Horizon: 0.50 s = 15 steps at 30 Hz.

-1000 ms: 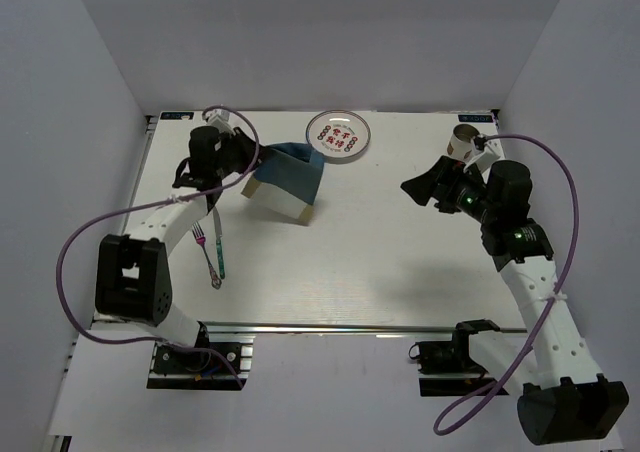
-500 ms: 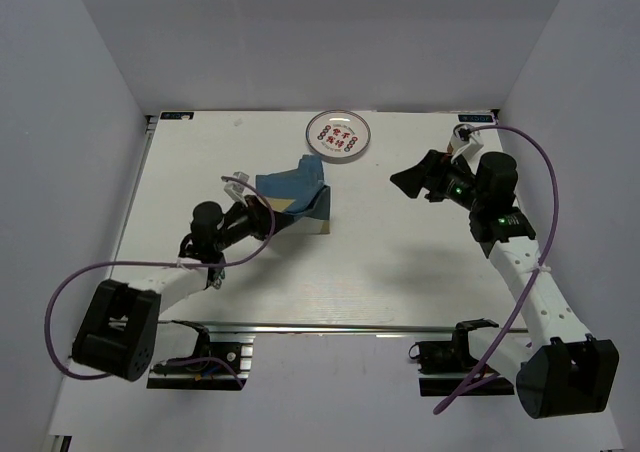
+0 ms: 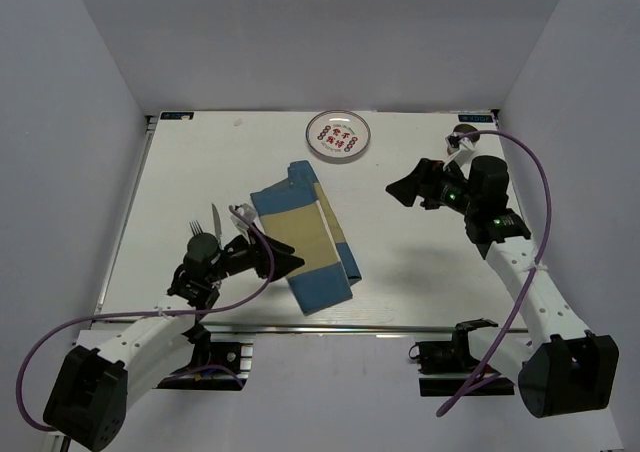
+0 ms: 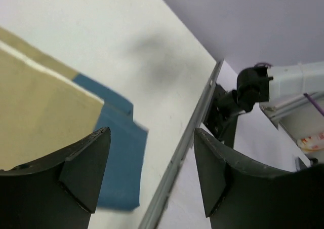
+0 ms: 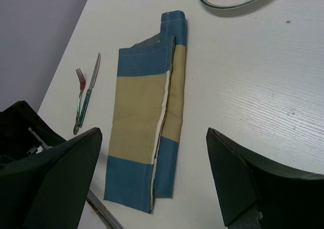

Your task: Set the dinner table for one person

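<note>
1. Pale lilac walls close in three sides of the white surface (image 3: 420, 272), which fills the middle of your overhead view. Its metal rail (image 3: 400, 328) runs along the near edge, just ahead of both arm bases.
2. On that surface, left of centre, lies a blue-and-tan placemat (image 3: 305, 237). It is folded lengthwise into a long strip that slants from mid-surface down toward the rail. Your right wrist view shows a white edge along the fold, and the blue near end stops close to the rail.
3. At the far edge you can see a round plate (image 3: 338, 134) with red markings, apart from the placemat's far end.
4. Left of the placemat, a fork (image 5: 79, 94) and a knife (image 5: 91, 89) lie side by side. In the overhead view your left arm covers their lower parts.
5. Your left fingers (image 3: 285, 262) sit at the placemat's left edge, near its lower end, pointing right. The left wrist view shows them spread apart with tan and blue cloth visible between them, and they hold nothing. They are raised above the cloth and do not touch it.
6. Your right fingers (image 3: 403, 189) hang over the right-centre of the surface, aimed left toward the placemat but well apart from it. They are spread wide and hold nothing.
</note>
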Tool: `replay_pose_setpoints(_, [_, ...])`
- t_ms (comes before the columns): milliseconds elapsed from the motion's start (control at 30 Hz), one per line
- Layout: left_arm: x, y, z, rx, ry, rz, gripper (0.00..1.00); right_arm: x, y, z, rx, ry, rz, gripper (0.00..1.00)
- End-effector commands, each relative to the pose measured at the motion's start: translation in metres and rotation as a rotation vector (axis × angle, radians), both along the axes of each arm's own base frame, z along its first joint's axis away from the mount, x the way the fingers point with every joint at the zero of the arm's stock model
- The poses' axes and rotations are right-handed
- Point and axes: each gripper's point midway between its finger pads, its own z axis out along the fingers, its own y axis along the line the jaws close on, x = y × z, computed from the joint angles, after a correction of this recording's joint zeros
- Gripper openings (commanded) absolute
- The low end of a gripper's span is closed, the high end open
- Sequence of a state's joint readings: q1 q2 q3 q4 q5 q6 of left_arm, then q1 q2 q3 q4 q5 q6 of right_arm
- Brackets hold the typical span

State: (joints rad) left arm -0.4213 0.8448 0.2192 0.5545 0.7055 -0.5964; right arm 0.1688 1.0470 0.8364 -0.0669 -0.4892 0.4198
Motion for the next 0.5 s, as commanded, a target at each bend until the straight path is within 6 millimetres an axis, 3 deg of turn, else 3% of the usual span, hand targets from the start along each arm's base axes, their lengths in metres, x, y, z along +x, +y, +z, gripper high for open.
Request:
replay_pose_setpoints(0, [-0.016,-0.002,-0.023,0.045,0.075,-0.043,0.77,-0.001,-0.002,-0.010,-0.047,0.005,-0.005,0.89])
replay_pose_setpoints(67, [-0.008,0.003,-0.031,0.073,0.143,0.037,0.80,-0.002,0.000,-0.024,-0.065,0.051,-0.010,0.89])
replay_pose_setpoints(100, [0.000,0.005,-0.021,0.067,0.153,0.083,0.81,-0.002,0.001,-0.031,-0.076,0.075,-0.011,0.89])
replay_pose_setpoints(167, [0.025,0.020,-0.030,0.116,0.254,0.265,0.89,-0.004,0.006,-0.053,-0.107,0.148,-0.017,0.89])
replay_pose_setpoints(200, [0.037,0.020,-0.011,0.108,0.253,0.307,0.97,-0.004,0.007,-0.062,-0.120,0.172,-0.026,0.89])
replay_pose_setpoints(267, [0.054,0.042,-0.041,0.245,0.424,0.483,0.97,-0.005,0.022,-0.085,-0.142,0.233,0.017,0.89])
replay_pose_setpoints(300, [0.067,0.044,-0.025,0.242,0.456,0.545,0.97,-0.004,0.025,-0.093,-0.156,0.254,0.024,0.89])
replay_pose_setpoints(333, [0.068,0.057,-0.042,0.324,0.534,0.625,0.97,-0.001,0.031,-0.113,-0.175,0.312,0.042,0.89])
replay_pose_setpoints(400, [0.075,0.059,-0.064,0.406,0.631,0.664,0.97,0.003,0.050,-0.120,-0.182,0.322,0.102,0.85])
replay_pose_setpoints(433, [0.078,0.060,-0.066,0.423,0.661,0.683,0.97,0.006,0.057,-0.137,-0.188,0.363,0.127,0.81])
replay_pose_setpoints(467, [0.078,0.061,-0.074,0.438,0.700,0.698,0.97,0.012,0.068,-0.134,-0.168,0.343,0.149,0.74])
